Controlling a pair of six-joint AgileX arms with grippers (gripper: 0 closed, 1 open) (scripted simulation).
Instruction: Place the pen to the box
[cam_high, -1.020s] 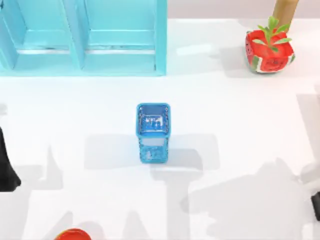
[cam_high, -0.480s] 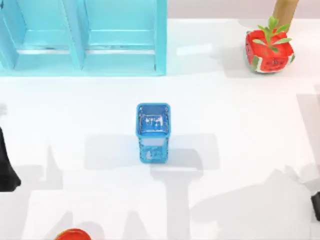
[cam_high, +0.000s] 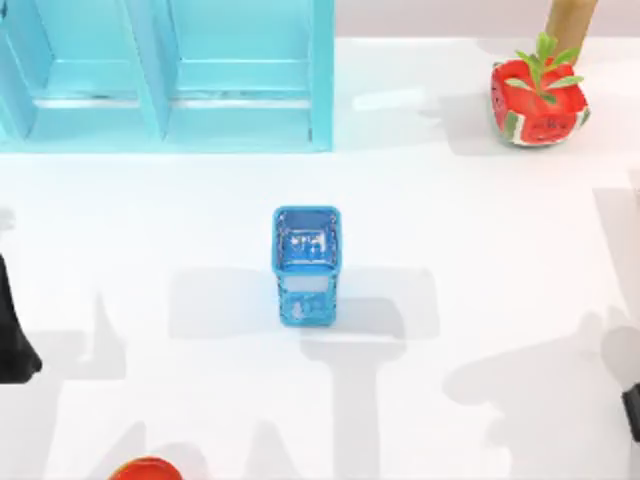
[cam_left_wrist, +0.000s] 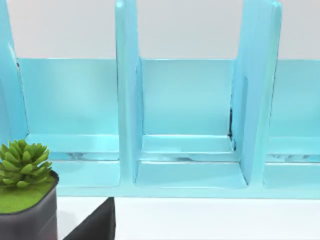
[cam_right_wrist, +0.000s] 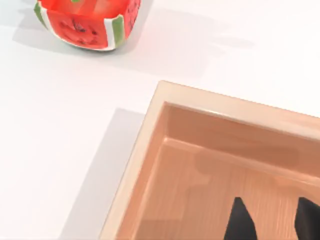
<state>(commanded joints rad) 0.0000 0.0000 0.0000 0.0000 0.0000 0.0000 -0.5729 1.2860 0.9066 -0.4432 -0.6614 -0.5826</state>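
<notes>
The pen is out of view. In the right wrist view a shallow wooden box (cam_right_wrist: 150, 150) with a pale rim lies on the white table. My right gripper (cam_right_wrist: 272, 222) hangs over its inside, open, its two dark fingertips (cam_right_wrist: 240, 222) apart with nothing between them. In the top view a dark part of the right arm (cam_high: 632, 410) sits at the table's right edge. My left arm (cam_high: 14, 335) stays parked at the left edge, and its wrist view faces the teal shelf (cam_left_wrist: 185, 125).
A blue mesh cup (cam_high: 306, 265) stands upright mid-table. The teal shelf (cam_high: 165, 75) spans the back left. A watermelon-patterned plant pot (cam_high: 538, 95) sits at the back right, a dark pot with a succulent (cam_left_wrist: 22, 200) near the left arm, and a red object (cam_high: 146, 469) at the front edge.
The right arm's shadow on the table has slid toward the right edge. The blue cup, the pots and the left arm have not moved.
</notes>
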